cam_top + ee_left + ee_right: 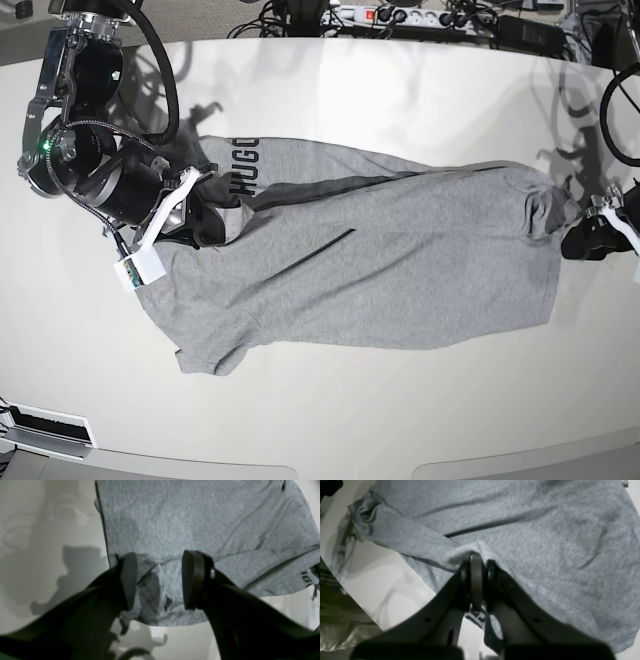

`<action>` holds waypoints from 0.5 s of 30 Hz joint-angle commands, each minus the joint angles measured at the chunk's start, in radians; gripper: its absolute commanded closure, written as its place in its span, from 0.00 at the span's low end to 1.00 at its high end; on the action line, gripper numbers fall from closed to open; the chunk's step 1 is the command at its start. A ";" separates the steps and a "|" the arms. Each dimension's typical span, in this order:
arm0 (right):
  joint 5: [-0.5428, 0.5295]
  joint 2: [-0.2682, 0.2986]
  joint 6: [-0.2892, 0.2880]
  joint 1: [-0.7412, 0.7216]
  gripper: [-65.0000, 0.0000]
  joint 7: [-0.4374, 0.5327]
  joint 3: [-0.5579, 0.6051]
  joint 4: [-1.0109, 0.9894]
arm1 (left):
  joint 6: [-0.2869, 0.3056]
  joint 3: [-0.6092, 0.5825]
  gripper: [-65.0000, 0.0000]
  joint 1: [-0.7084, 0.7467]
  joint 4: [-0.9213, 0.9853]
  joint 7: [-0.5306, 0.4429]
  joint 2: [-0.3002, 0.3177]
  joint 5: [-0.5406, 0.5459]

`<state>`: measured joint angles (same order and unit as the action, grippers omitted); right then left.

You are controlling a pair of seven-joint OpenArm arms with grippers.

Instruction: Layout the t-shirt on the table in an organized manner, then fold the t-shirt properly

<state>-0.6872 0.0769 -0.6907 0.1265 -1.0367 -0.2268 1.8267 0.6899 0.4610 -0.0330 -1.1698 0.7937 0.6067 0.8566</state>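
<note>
My right claw (477,580) is clenched on a pinched ridge of the shirt (380,260); grey fabric bunches just ahead of its tips, and black lettering shows beneath its base. To the left of this claw a rolled sleeve (382,527) runs out over the surface (330,420). In the base view the same claw (190,215) sits at the lettered end of the shirt, with "HUGO" (243,165) just beyond it.

My left claw (158,580) stands released, jaws wide apart, straddling a wrinkled edge of the shirt (200,525); both pads hover well above the fabric. Bare surface (37,542) lies to its left and behind it.

The shirt lies spread lengthwise on the surface between my two claws, plain grey side up, one long fold line running along it.
</note>
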 commanded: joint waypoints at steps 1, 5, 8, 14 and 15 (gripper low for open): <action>-0.005 0.003 -0.007 -0.017 1.00 0.027 -0.002 -0.002 | 0.008 0.008 0.54 -0.014 -0.014 -0.005 0.025 0.023; 0.061 0.003 -0.007 -0.043 1.00 0.097 -0.002 -0.099 | 0.008 0.008 0.54 -0.014 -0.014 0.000 0.026 0.023; 0.092 0.003 -0.007 -0.084 1.00 0.135 -0.002 -0.189 | 0.008 0.008 0.54 -0.014 -0.014 0.000 0.025 0.024; 0.151 0.003 -0.007 -0.203 1.00 0.137 -0.002 -0.328 | 0.008 0.008 0.54 -0.014 -0.014 0.000 0.031 0.024; 0.164 0.004 -0.007 -0.219 1.00 0.137 -0.002 -0.343 | 0.008 0.009 0.54 -0.014 -0.014 0.000 0.031 0.024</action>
<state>-0.5106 0.0746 -0.6926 -0.0734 -0.9234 -0.2272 1.4681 0.6899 0.4610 -0.0330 -1.1698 0.8124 0.6106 0.8562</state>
